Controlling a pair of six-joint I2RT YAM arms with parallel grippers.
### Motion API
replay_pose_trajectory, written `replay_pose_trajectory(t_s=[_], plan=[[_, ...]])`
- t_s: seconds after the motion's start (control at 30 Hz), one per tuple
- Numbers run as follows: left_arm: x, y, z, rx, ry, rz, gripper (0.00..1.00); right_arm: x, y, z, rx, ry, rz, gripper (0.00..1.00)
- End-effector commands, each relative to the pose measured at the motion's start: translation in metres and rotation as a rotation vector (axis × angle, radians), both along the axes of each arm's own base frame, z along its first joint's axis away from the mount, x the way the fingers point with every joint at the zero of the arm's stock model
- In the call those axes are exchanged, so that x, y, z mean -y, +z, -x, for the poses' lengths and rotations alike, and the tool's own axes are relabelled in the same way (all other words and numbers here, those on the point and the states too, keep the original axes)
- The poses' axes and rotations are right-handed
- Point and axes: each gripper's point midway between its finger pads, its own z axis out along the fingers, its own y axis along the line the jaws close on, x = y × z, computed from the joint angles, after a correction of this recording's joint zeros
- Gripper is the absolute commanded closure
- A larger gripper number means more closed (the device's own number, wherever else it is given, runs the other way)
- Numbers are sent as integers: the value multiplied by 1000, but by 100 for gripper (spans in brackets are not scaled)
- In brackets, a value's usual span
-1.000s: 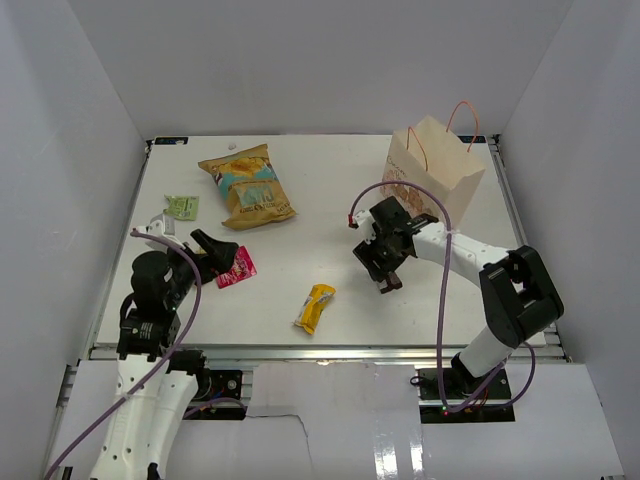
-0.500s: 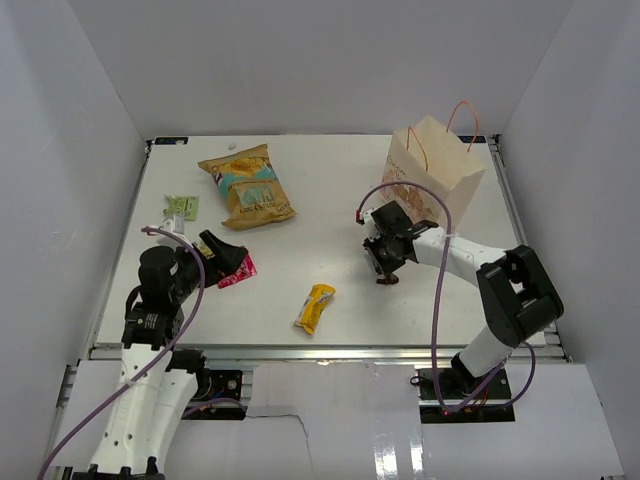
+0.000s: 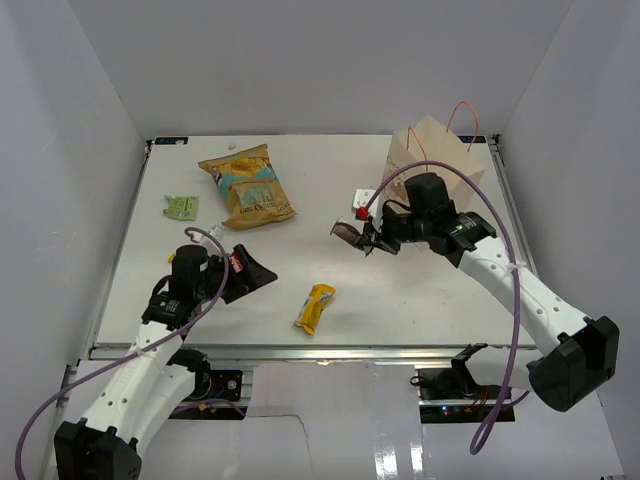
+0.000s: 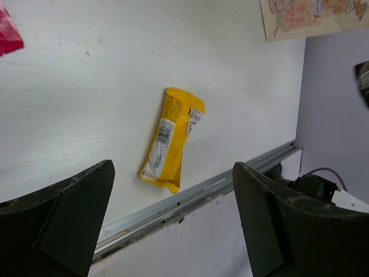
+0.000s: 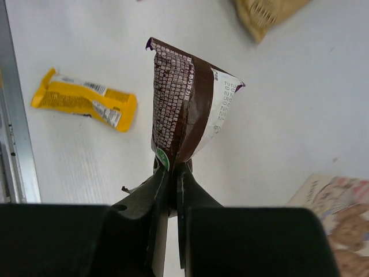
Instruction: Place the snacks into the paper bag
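The dark brown bar [image 5: 184, 109] hangs clear of the table, pinched at its lower end by my shut right gripper [image 5: 173, 170]. From above, the bar [image 3: 348, 234] and right gripper [image 3: 368, 238] are left of the cream paper bag [image 3: 435, 165], which stands upright at the back right. My left gripper [image 3: 256, 277] is open and holds nothing; it hovers over the pink packet [image 3: 237, 261], mostly hiding it. The yellow packet [image 4: 173, 138] lies ahead of the left gripper [image 4: 173, 193], near the front edge. The tan-gold chip bag [image 3: 248, 187] and green packet [image 3: 182, 206] lie at the back left.
White walls close in the table on three sides. A metal rail [image 3: 320, 350] runs along the front edge. The bag's orange loop handles [image 3: 462, 115] stick up above its open top. The right arm's cable [image 3: 510, 270] arcs over the table.
The right gripper shut on the brown bar and lifted it off the table, swinging up and left. The left arm moved right, from beside the pink packet to over it.
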Motion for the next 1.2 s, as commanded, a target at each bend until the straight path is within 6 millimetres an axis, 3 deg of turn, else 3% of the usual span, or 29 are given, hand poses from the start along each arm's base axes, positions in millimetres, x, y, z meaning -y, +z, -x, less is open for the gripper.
replay_pose_trajectory(t_s=[0.0, 0.03, 0.1, 0.13, 0.17, 0.27, 0.4, 0.47, 0.5, 0.57, 0.6, 0.63, 0.73, 0.9, 0.97, 1.0, 1.07, 1.1, 1.17], plan=[[15, -2, 1, -9, -19, 3, 7, -11, 68, -5, 163, 110, -114, 92], [21, -8, 3, -33, -26, -14, 7, -8, 97, -20, 210, 61, -152, 92], [27, -12, 4, -50, -34, -29, 8, -1, 136, -39, 245, -23, -228, 92], [32, -19, 6, -68, -43, -51, 8, 11, 151, -56, 263, -91, -254, 92], [35, -21, 6, -81, -45, -57, 9, 19, 181, -65, 312, -139, -296, 92], [44, -35, 8, -127, -55, -106, 13, 52, 231, -95, 365, -316, -404, 92], [61, -47, 7, -169, -69, -175, 15, 98, 259, -127, 408, -591, -478, 92], [73, -53, 11, -169, -96, -222, 15, 115, 259, -138, 416, -683, -493, 92], [78, -64, 12, -198, -104, -254, 15, 127, 251, -146, 418, -762, -479, 92], [93, -63, 14, -189, -139, -283, 15, 142, 241, -156, 413, -840, -467, 92], [98, -74, 16, -216, -158, -313, 15, 152, 236, -161, 416, -893, -453, 92], [108, -70, 16, -202, -178, -319, 18, 161, 223, -167, 398, -923, -431, 92], [118, -84, 17, -209, -209, -385, 21, 176, 194, -178, 357, -971, -382, 92], [132, -85, 14, -195, -233, -429, 24, 184, 150, -181, 307, -961, -291, 89], [134, -86, 13, -190, -237, -449, 25, 180, 133, -177, 272, -914, -249, 80], [134, -88, 13, -192, -239, -460, 26, 176, 121, -172, 224, -886, -219, 68], [136, -88, 12, -186, -241, -477, 27, 169, 120, -166, 191, -821, -203, 57], [136, -90, 13, -191, -245, -489, 29, 164, 118, -161, 181, -762, -199, 40], [135, -95, 13, -198, -247, -518, 31, 158, 119, -149, 170, -704, -194, 23]])
